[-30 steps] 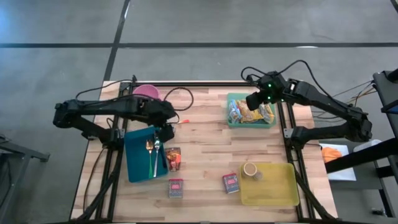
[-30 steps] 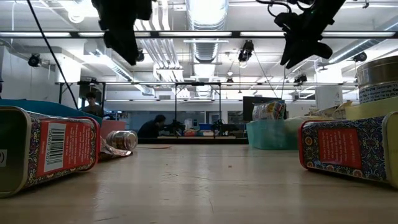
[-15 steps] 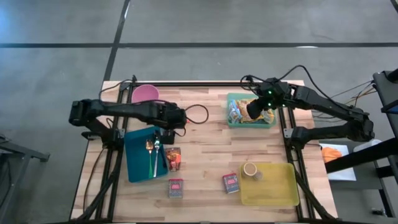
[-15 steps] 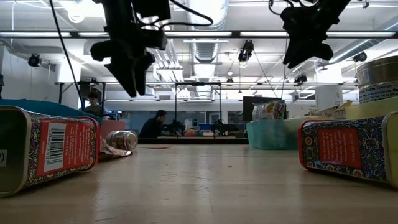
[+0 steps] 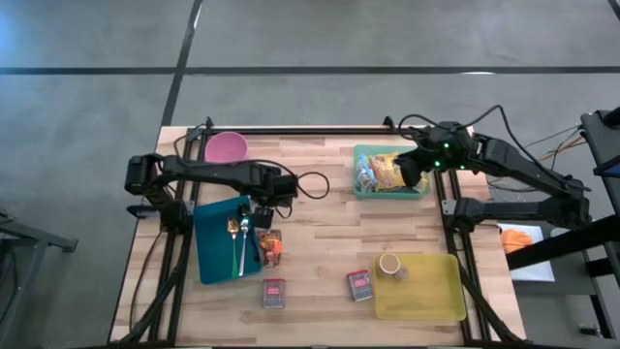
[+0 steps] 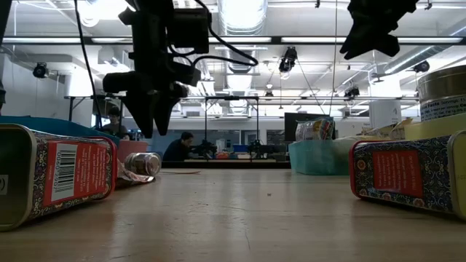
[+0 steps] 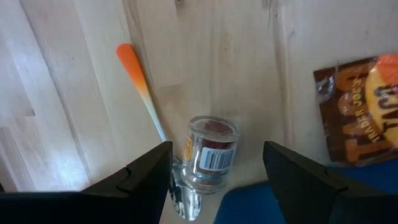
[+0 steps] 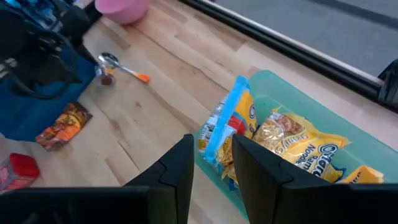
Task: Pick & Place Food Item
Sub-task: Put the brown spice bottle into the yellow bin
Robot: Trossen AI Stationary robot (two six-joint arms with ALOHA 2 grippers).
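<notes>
The wooden table carries everything. At its nine o'clock lies a blue tray with a fork and a spoon on it; at five o'clock sits a yellow tray with a round tin in its far left corner. At one o'clock stands a teal bin filled with snack bags. A pink bowl sits at eleven o'clock.

The left gripper points steeply down just off the blue tray's far right corner, fingers spread and released, with a small glass jar lying on its side between them, untouched. An orange-tipped utensil lies beside the jar, and a brown snack packet rests just right of the tray. The right gripper hangs above the teal bin, fingers narrowly parted, grasping nothing.

Two patterned tins lie at six o'clock.
</notes>
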